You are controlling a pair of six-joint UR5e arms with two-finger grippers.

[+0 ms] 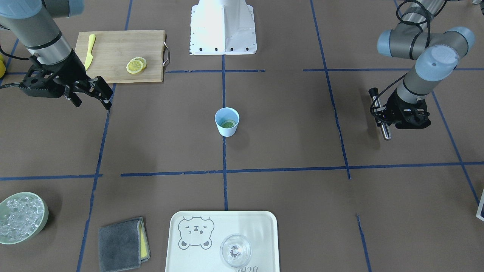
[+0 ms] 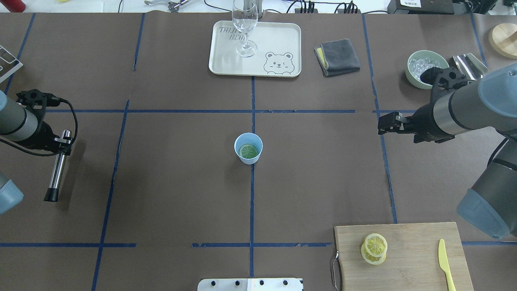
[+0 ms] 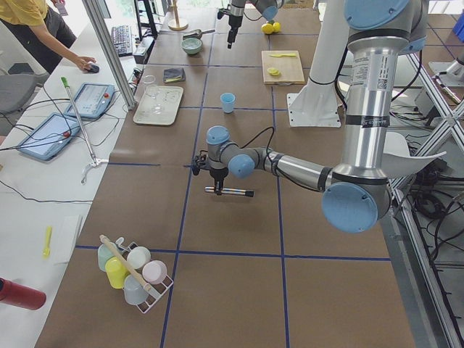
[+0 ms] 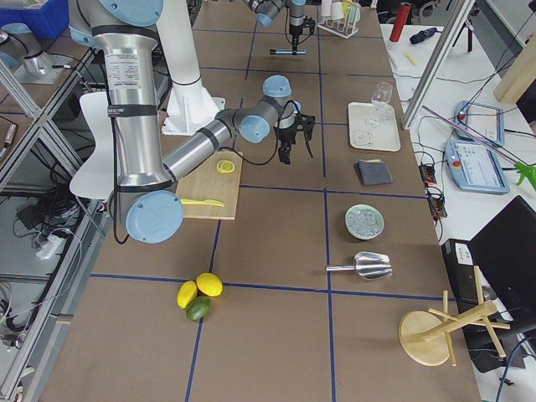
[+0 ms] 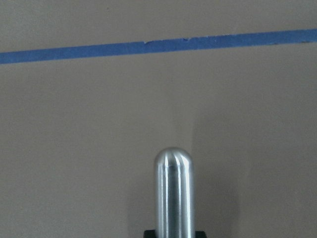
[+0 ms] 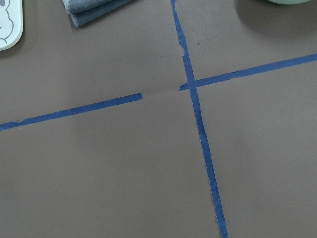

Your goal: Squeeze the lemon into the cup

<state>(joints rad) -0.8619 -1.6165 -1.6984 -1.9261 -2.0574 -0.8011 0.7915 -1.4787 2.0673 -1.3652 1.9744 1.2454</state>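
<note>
The light-blue cup (image 1: 227,121) stands at the table's middle, also in the overhead view (image 2: 248,148). A round citrus slice (image 2: 248,151) lies inside it and looks greenish. Two lemon slices (image 1: 136,65) overlap on the wooden cutting board (image 1: 113,49), also in the overhead view (image 2: 374,248). My left gripper (image 1: 380,115) is shut on a metal rod (image 2: 58,167) and holds it above the table, far from the cup. My right gripper (image 1: 92,102) is open and empty, hovering beside the board's corner.
A yellow plastic knife (image 1: 89,51) lies on the board. A tray (image 1: 264,226) with a clear glass (image 1: 235,250), a grey cloth (image 1: 123,243) and a bowl of ice (image 1: 20,222) stand along the operators' side. The robot base (image 1: 223,28) is behind the cup.
</note>
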